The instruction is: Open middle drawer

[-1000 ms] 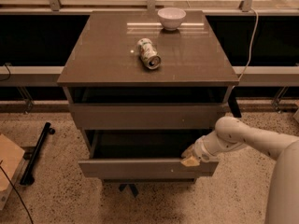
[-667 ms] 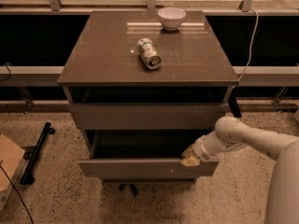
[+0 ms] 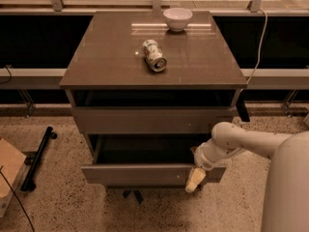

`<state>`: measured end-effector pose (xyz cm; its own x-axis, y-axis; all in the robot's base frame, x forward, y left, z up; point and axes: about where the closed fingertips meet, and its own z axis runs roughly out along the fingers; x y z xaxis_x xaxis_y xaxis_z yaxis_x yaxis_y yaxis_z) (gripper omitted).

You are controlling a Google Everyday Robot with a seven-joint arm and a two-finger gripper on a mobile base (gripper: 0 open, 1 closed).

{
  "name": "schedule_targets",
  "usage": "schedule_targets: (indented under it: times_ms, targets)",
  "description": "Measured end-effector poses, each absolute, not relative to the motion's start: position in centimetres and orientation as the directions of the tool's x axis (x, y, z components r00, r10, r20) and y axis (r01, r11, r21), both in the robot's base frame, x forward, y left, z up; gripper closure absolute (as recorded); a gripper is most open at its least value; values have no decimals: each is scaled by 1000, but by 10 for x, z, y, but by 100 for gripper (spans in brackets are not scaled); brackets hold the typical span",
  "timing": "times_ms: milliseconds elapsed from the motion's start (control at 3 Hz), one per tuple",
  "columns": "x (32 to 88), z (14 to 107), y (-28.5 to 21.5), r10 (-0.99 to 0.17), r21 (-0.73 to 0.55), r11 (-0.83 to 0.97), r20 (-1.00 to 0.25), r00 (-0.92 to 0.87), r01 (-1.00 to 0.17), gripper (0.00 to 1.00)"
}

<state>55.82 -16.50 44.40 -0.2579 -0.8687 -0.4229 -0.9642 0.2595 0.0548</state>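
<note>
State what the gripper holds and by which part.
Nothing. The gripper is at the right front corner of the middle drawer; it is open.

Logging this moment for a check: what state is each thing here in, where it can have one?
middle drawer: pulled out, dark inside showing.
top drawer: dark gap above its front; looks slightly out.
can: lying on its side on the cabinet top.
bowl: upright, near the back edge.
tool: at the right end of the middle drawer's front.
</note>
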Motion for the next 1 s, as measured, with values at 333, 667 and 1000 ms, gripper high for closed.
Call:
schedule_targets:
  times_ms: [333,667,1000]
  targets:
    - [556,437,-166,-896,47,234,-378,-234,-971,0]
    - [549,423,-170,-925,77,202,-311,-216,-976,15]
    - [535,415,-176,-943,107,174,-269,-197,-979,39]
